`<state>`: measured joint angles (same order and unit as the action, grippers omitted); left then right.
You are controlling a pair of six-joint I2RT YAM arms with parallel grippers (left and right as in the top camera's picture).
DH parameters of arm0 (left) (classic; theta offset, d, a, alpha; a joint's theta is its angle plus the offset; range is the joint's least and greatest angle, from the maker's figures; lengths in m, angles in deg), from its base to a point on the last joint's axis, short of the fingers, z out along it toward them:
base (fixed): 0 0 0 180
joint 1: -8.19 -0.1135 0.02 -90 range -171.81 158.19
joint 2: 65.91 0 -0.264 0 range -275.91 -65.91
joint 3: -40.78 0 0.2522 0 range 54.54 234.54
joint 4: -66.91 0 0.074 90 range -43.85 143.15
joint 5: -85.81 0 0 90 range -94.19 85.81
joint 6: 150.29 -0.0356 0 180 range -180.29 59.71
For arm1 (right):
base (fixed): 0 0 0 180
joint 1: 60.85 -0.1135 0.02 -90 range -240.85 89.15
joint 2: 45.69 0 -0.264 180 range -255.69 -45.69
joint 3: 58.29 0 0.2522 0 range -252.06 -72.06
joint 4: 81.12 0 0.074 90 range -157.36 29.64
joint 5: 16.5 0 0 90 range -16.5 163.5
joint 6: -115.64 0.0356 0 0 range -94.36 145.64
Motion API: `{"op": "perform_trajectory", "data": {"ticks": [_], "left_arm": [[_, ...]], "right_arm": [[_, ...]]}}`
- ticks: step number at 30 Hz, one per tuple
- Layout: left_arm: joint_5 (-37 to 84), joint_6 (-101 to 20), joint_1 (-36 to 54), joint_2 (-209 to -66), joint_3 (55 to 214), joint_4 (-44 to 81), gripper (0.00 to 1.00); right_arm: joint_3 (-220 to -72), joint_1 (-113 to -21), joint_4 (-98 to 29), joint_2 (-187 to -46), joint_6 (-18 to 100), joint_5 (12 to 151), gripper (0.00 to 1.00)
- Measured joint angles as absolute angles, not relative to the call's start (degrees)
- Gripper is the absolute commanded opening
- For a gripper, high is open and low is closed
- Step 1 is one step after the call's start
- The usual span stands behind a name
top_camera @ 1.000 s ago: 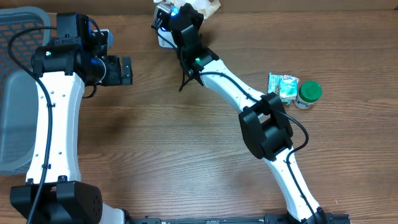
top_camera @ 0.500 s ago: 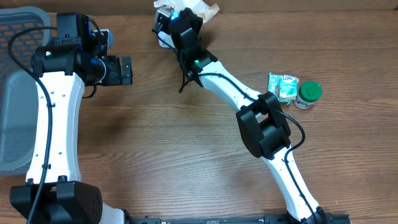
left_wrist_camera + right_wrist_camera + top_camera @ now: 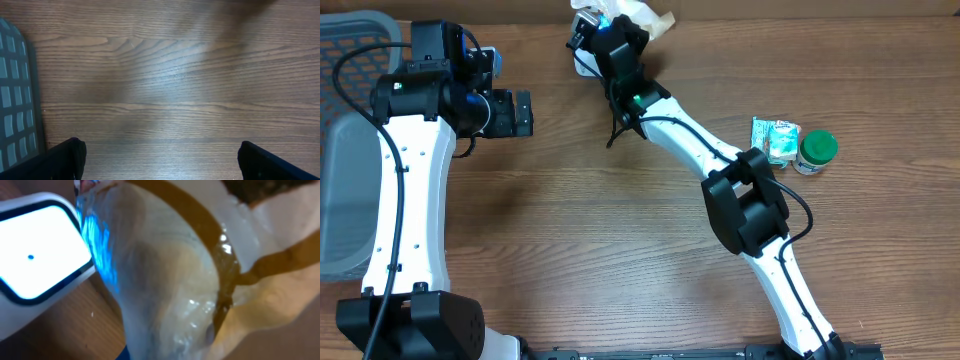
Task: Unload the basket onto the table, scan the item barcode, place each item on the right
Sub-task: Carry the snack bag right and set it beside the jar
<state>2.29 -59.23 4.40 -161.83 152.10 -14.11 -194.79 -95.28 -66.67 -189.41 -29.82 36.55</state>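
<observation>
Two arms out. Right gripper (image 3: 597, 22), the nearer, is clamped on the wrapped packet (image 3: 165, 275), held just beside the scanner (image 3: 35, 275), plastic at its lit face. Left gripper (image 3: 523, 113) gapes empty, well left of the scanner.

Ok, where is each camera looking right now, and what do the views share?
Overhead: above the table, looking straight down; shows both arms, left gripper and right gripper.
Left wrist: faces down at bare wood and the basket edge; own fingertips in the bottom corners.
Right wrist: close on the wrapped item beside the lit scanner; no fingers show.
Shared: overhead and left wrist both show the basket; overhead and right wrist, wrapped item and scanner.
</observation>
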Motion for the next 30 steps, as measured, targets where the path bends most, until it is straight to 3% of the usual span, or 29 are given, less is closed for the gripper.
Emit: {"op": "perform_trajectory", "data": {"ticks": [8,16,22,26,30], "left_arm": [[2.31,-59.23,4.40,-161.83,152.10,-14.13,1.00],[2.31,-59.23,4.40,-161.83,152.10,-14.16,1.00],[2.29,-59.26,4.40,-161.83,152.10,-14.11,0.99],[2.29,-59.23,4.40,-161.83,152.10,-14.11,1.00],[2.27,-59.23,4.40,-161.83,152.10,-14.11,0.99]], "right_arm": [[-194.57,-95.09,-39.88,-175.73,-11.94,41.21,0.04],[-195.14,-91.46,-12.75,-156.23,11.40,59.41,0.04],[-195.25,-84.09,9.56,-152.45,21.39,71.91,0.04],[-190.57,-79.85,16.03,-153.02,24.41,76.77,0.04],[-181.72,-77.49,14.55,-153.10,25.63,78.93,0.04]]}}
